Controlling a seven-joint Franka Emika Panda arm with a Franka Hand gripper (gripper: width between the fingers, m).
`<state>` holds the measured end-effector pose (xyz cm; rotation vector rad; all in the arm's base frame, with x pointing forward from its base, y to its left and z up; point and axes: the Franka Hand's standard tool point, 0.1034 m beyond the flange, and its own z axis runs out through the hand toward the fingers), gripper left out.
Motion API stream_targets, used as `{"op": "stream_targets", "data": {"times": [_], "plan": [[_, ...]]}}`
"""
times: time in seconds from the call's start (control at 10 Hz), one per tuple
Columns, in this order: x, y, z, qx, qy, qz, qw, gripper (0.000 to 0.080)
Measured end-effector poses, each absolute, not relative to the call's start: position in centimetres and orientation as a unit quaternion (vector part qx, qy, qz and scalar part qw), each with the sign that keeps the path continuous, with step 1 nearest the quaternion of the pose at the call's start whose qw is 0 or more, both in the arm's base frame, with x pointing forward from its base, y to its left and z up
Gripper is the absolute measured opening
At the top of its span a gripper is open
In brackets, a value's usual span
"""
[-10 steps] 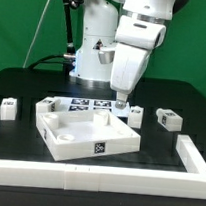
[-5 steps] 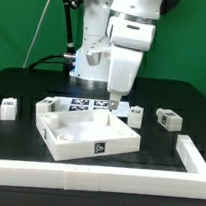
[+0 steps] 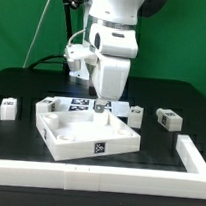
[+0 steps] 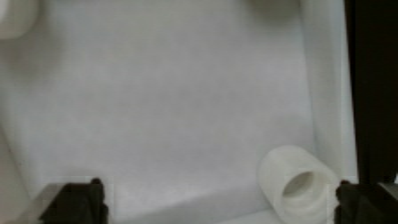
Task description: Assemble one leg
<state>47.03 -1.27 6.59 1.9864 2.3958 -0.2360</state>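
Shifting toward the exterior view's left since the earlier frame, the gripper [image 3: 98,110] is hovering over the rear rim of the white tray-like part [image 3: 63,141], fingers spread wide and empty. The leg [image 3: 135,116], a chunky white block wearing a black-and-white tag, is sitting on the black table [image 3: 19,130] just beside that part's rim at the exterior view's right, with open room around it.

White arm [image 3: 113,47]: bulky rounded glossy shells, dark band at upper joint. Black cable [image 3: 44,28] looping behind it, on exterior view's left. Pale boxy module [image 3: 77,57] on wrist side. Small gripper [image 3: 98,104]; fingertips [image 4: 79,200] black, blurred in wrist view.
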Motion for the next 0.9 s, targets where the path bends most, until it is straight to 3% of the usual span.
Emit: {"op": "stream_targets", "data": {"times": [0.2,0.5,0.9], "plan": [[47.0,-1.4,6.6,0.635,0.769,-0.076,0.009,0.0649],[44.8,-3.8,5.9,0.566,0.819,-0.089,-0.03,0.0649],[43.0,-4.5,3.8,0.563,0.817,-0.108,-0.06,0.0649]]}}
